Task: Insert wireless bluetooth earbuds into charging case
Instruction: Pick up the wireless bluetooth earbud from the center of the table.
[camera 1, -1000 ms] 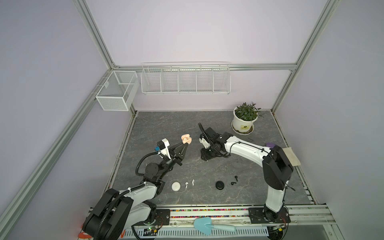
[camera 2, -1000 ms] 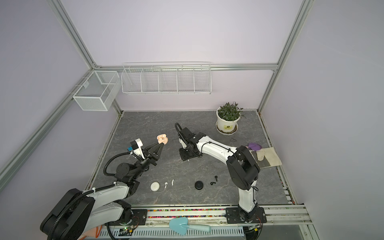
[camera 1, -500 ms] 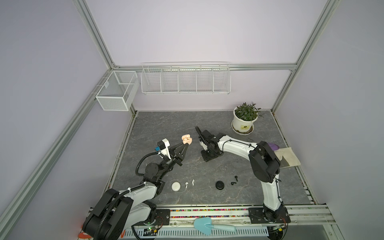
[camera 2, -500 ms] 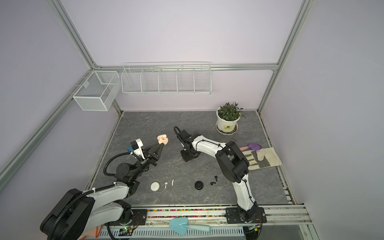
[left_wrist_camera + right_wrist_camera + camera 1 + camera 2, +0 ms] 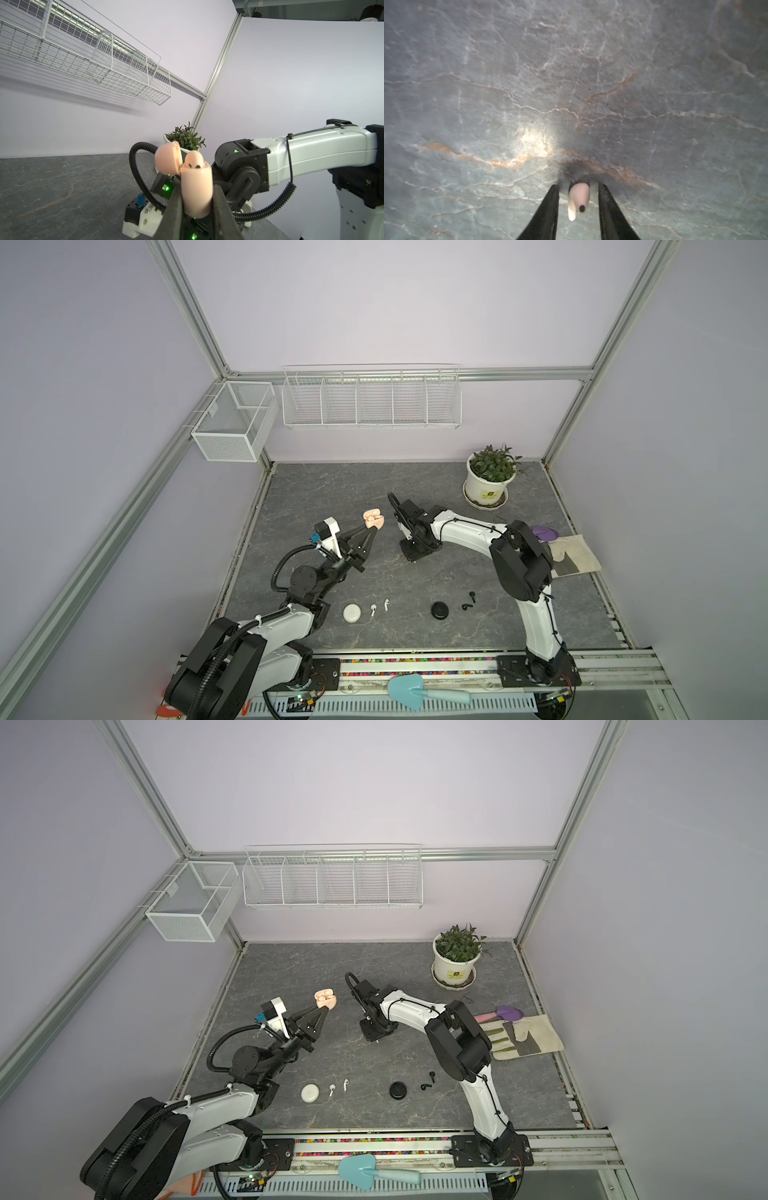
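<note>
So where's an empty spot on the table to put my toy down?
The back strip, between the wall and the pink case, left of the plant, is bare. So is the front right corner, past the right arm. The front row is crowded: white case, black case, earbuds beside them.

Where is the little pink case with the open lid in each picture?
In a top view: the pink case is near the middle, pinched in the left gripper.
In a top view: pink case, also near the middle.
Left wrist: up close between the gripper's fingers, lid open.
Right wrist: not in it.
Landmark: the potted plant, farther back than the case in those three views.
</note>
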Action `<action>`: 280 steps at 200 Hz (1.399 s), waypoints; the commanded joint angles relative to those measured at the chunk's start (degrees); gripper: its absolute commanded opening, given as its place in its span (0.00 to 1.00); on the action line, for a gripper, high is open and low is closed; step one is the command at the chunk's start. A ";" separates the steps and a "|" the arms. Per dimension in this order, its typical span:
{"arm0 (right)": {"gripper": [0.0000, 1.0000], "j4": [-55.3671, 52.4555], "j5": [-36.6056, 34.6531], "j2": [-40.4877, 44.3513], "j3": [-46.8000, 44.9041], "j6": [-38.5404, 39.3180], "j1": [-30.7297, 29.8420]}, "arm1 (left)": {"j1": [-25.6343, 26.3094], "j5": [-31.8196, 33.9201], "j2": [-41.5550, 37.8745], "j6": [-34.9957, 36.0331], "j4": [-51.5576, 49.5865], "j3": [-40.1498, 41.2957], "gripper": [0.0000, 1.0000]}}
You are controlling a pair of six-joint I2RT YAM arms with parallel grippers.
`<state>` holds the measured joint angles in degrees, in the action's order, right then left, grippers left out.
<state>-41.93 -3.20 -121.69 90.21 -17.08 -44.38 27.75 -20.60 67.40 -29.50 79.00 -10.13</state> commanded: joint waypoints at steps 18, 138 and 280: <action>0.32 -1.44 -1.74 -1.11 0.58 -0.15 -0.45 | -0.33 -0.32 -0.03 0.67 2.03 0.11 0.00; 0.20 -2.63 -4.29 -1.73 0.77 -2.38 -2.21 | -0.32 0.07 -1.06 1.76 1.77 0.64 0.00; 0.18 4.32 -1.45 3.65 -2.87 -1.83 0.19 | -0.33 -0.91 -0.44 0.51 2.03 -0.68 0.00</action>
<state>-40.36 -6.33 -121.30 89.30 -18.85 -45.36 27.75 -20.64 66.89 -28.67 79.00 -10.11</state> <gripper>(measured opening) 0.181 0.192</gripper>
